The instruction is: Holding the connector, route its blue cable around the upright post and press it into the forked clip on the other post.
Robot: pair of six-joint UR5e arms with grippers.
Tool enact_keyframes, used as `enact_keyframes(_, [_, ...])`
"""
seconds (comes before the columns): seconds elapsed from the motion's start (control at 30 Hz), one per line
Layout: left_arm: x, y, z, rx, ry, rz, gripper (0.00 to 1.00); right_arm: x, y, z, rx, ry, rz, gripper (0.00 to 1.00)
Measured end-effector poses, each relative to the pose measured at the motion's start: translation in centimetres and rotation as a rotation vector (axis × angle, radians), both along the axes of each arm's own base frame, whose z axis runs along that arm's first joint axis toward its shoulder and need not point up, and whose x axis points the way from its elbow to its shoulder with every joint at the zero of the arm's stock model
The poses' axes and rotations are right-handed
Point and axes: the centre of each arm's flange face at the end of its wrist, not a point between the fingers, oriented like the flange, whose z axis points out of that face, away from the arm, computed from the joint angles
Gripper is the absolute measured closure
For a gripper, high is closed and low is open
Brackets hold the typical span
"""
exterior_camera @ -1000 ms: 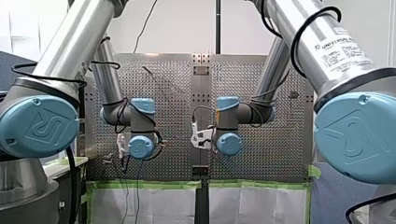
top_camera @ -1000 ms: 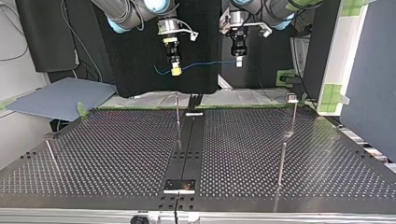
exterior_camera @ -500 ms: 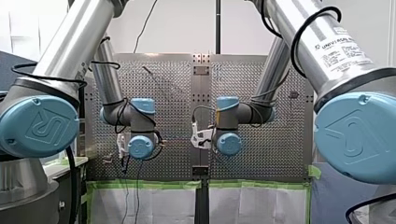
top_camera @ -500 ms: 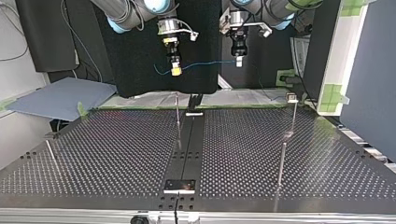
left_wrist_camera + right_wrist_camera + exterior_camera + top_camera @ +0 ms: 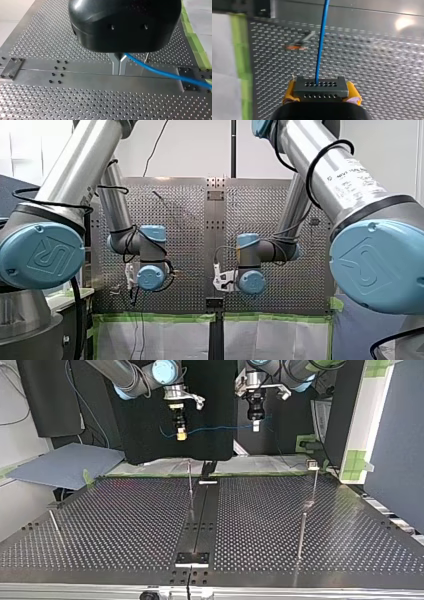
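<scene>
Shift at my right: the right gripper (image 5: 181,435), yellow-padded fingers (image 5: 289,93) pinching the connector (image 5: 321,87), has swung toward the top view's left, stretching the cable (image 5: 220,427) from the left gripper (image 5: 119,66), whose metal fingers (image 5: 115,65) press together on it. Both hang above the worktop (image 5: 125,520); post (image 5: 189,480) and clip (image 5: 312,464) untouched, routing apparently just starting.

The connector (image 5: 321,87) is held in my right hand (image 5: 180,435). From it the cable (image 5: 220,427) is stretched across to my left hand (image 5: 255,425). Both hands are held above the surface (image 5: 125,525), and a post (image 5: 190,480) is seen below my right hand.
</scene>
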Motion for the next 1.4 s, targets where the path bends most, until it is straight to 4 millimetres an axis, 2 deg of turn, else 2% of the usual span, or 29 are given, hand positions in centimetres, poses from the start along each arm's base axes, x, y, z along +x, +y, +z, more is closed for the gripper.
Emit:
enact_keyframes(0.2, [0.0, 0.0, 0.0, 0.0, 0.0, 0.0, 1.0, -0.3, 0.3, -1.3, 0.026, 0.023, -0.001, 1.0])
enact_keyframes(0.47, [0.0, 0.0, 0.0, 0.0, 0.0, 0.0, 1.0, -0.2, 0.1, -1.1, 0.026, 0.02, -0.001, 1.0])
enact_keyframes(0.67, [0.0, -1.1, -0.4, 0.027, 0.01, -0.005, 1.0, 1.0, -0.6, 1.4, 0.009, -0.031, 0.004, 1.0])
enact_keyframes(0.8, [0.7, -2.6, 1.0, 0.02, -0.009, -0.026, 1.0, 1.5, -0.3, 3.0, 0.021, -0.066, 0.029, 1.0])
enact_keyframes(0.9, [1.4, -3.0, 2.3, 0.011, -0.023, -0.023, 1.0, 1.8, -0.2, 4.2, 0.032, -0.092, 0.05, 1.0])
enact_keyframes(1.27, [2.8, -2.4, 6.2, -0.019, -0.048, 0.037, 1.0, 2.2, -0.7, 8.9, 0.021, -0.166, 0.12, 1.0])
enact_keyframes(1.4, [2.8, -2.1, 7.5, -0.023, -0.052, 0.049, 1.0, 2.7, -1.3, 11.9, -0.008, -0.203, 0.143, 1.0])
